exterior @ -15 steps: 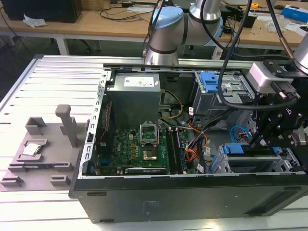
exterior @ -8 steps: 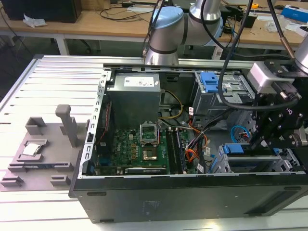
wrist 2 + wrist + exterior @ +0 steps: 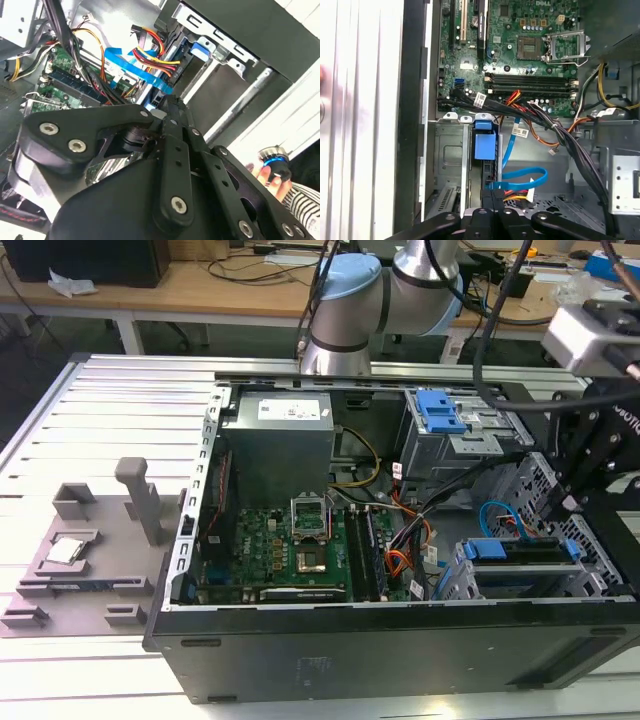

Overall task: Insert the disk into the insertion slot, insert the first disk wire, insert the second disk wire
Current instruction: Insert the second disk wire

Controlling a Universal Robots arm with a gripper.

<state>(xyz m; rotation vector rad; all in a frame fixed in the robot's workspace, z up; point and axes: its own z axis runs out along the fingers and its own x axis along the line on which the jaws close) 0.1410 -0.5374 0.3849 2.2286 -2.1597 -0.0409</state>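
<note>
The disk (image 3: 520,552) sits inside the insertion slot (image 3: 468,582), a silver cage at the case's front on the exterior view's right. Its blue caddy tab (image 3: 485,145) shows at the cage mouth (image 3: 449,155). My gripper (image 3: 492,195) hangs just behind the disk (image 3: 200,50), its fingers closed together beside the second disk wire (image 3: 525,175). That light blue cable (image 3: 130,62) loops near the fingertips (image 3: 161,102). The first disk wire (image 3: 150,54), a red, orange and yellow bundle, runs to the disk's rear beside the blue cable; its plug is hidden.
Black cable bundles (image 3: 560,130) cross above the motherboard (image 3: 290,550). A grey bay with a blue latch (image 3: 440,410) stands behind the cage. A person's hand (image 3: 267,175) in a striped sleeve holds a small round object outside the case. A grey fixture (image 3: 90,560) lies at the exterior view's left.
</note>
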